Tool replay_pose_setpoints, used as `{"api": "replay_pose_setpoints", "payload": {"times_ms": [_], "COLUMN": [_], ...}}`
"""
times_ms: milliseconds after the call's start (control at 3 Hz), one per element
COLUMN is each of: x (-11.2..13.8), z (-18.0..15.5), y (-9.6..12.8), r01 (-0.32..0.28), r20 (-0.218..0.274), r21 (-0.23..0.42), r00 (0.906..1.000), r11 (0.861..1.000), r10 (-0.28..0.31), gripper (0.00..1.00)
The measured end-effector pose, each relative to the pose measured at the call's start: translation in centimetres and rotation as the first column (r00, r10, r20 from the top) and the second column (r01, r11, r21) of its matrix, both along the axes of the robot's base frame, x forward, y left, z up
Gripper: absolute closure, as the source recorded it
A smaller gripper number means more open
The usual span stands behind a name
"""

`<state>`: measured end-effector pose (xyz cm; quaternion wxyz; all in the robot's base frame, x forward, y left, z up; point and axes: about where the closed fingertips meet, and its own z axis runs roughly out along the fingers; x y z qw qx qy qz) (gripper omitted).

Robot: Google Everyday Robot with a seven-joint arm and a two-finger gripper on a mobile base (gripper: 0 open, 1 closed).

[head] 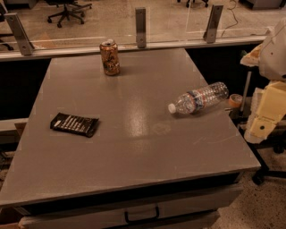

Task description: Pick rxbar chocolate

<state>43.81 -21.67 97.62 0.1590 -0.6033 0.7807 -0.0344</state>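
The rxbar chocolate (74, 124) lies flat on the left side of the tabletop (147, 152), its long way running left to right, while the gripper (264, 120) hangs past the right edge, and it's spread open.

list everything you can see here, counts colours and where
rxbar chocolate: 1, black with white lettering, flat on the table's left side
can: 1, orange-brown, upright near the far edge
water bottle: 1, clear, white cap, on its side at the right
table: 1, grey, centre
drawer: 1, pale with dark handle, under the table's front
posts: 3, grey metal, behind the far edge
office chairs: at least 2, black, top left and top right of centre
tool: 1, cream, right edge of view, off the table
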Motion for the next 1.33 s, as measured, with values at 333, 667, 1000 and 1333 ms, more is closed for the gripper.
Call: {"api": "replay_pose_setpoints", "payload": {"times_ms": [333,667,1000,1333], "x": [0.0,0.6,3.1,5.9], "z": [0.0,-0.2,-1.6,-3.0], "y": [0.0,0.7,5.1,11.6], "r01": [0.0,0.001,-0.066,-0.152], "r20": [0.0,0.003,0.004,0.008], "r21": [0.0,0.03,0.096,0.174], "r00": [1.0,1.0,0.9978,0.9882], "r11": [1.0,1.0,0.993,0.973], "r10": [0.0,-0.001,0.066,0.153], "gripper": [0.0,0.0,0.0,0.0]}}
